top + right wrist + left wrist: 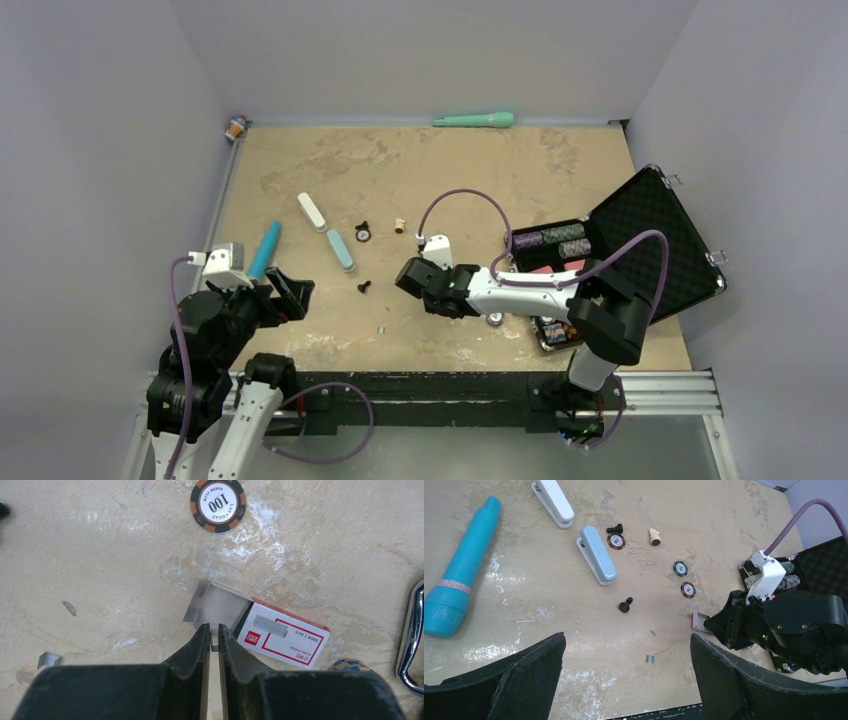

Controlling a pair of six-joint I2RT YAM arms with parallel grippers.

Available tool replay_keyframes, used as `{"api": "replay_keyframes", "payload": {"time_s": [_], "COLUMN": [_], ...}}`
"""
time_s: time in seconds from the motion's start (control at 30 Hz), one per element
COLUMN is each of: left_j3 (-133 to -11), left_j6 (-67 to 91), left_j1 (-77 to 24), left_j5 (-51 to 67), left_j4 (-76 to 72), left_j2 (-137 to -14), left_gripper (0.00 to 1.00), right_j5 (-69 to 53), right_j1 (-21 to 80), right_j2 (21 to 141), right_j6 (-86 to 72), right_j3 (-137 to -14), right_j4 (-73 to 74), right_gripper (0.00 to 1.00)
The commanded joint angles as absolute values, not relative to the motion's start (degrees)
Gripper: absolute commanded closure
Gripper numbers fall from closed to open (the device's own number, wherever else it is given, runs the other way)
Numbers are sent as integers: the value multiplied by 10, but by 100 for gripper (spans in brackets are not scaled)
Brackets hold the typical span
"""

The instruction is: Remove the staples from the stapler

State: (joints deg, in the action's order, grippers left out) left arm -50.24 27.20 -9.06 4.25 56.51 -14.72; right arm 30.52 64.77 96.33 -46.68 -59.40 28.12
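Observation:
Two closed staplers lie near each other, one white and one light blue. My right gripper (213,627) (412,275) is shut on a tiny silvery strip of staples (214,642), low over the table beside the staple box (285,637). Another small staple strip (48,659) (650,658) (381,328) lies loose on the table. My left gripper (626,680) (285,295) is open and empty, above the near table, apart from the staplers.
A bright blue bottle-shaped thing lies left of the staplers. A teal bottle-shaped thing lies at the far wall. An open black case (640,250) with poker chips stands at the right. Loose chips (680,568) (218,504) and chess pieces (625,605) are scattered mid-table.

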Motion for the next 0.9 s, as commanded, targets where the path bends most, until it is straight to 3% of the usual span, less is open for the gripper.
{"api": "replay_keyframes", "payload": {"time_s": [0.0, 0.33, 0.87], "left_j3": [-501, -500, -501], "left_j6": [261, 261, 261], "left_j1": [-87, -87, -87], "left_j5": [46, 46, 46], "left_j4": [543, 544, 543], "left_j2": [-153, -152, -153], "left_gripper": [3, 3, 2], "right_j5": [325, 316, 312], "right_j1": [629, 620, 620], "right_j2": [942, 956, 938], "right_j6": [-467, -461, -453], "right_j3": [-588, -586, -599], "right_j4": [278, 266, 274], "right_gripper": [87, 78, 77]}}
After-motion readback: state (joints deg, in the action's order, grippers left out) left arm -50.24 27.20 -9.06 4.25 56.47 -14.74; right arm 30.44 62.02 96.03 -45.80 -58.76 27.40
